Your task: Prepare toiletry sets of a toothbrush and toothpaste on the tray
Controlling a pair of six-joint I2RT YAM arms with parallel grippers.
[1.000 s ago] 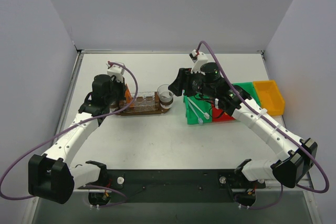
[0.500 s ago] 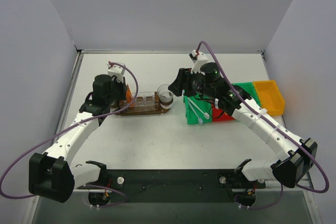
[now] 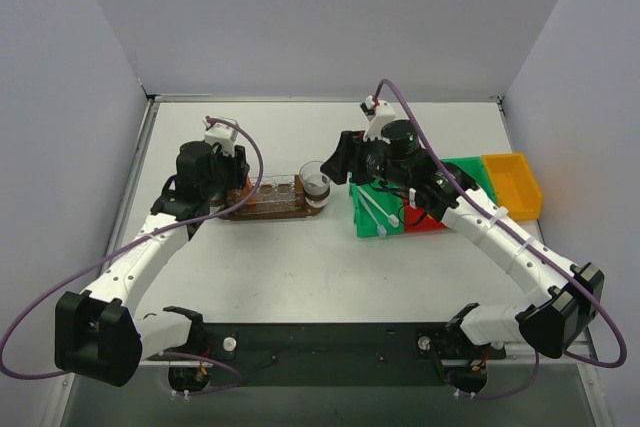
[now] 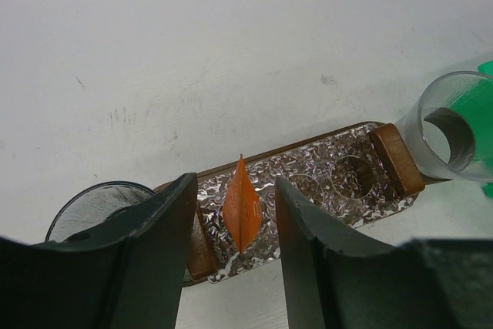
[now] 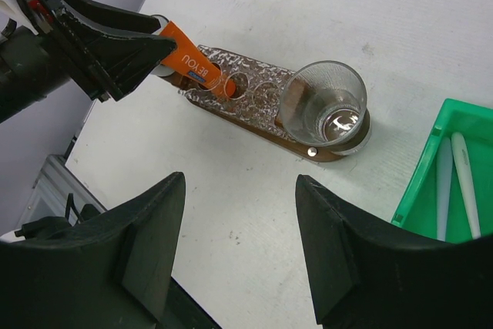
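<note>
The green bin point(image 3: 362, 197) sits right of the bench middle. Two white toothbrushes point(image 5: 454, 182) lie side by side inside it, and no gripper touches them. The red bin point(image 3: 428, 223) touches its right side, and the yellow bin point(image 3: 512, 184) is further on, close to the right edge of the bench.

The tray point(image 4: 347, 167) lies a little left of the bench middle, with its length running from left to right. Its top looks shiny and crinkled, with round hollows in a row. An orange toothpaste tube point(image 4: 242, 212) stands with its lower end in the hollow nearest the left end and leans toward the left edge of the bench. The left gripper point(image 4: 235, 186) hangs over this end. Its fingers point(image 4: 154, 244) are apart with the tube between them, and the wrist view shows a small gap on each side. A clear cup point(image 5: 322, 104) stands upright on the right end of the tray.

The right gripper point(image 5: 240, 182) is above the bench, between the cup and the green bin. Its fingers are spread wide, with nothing between them.
</note>
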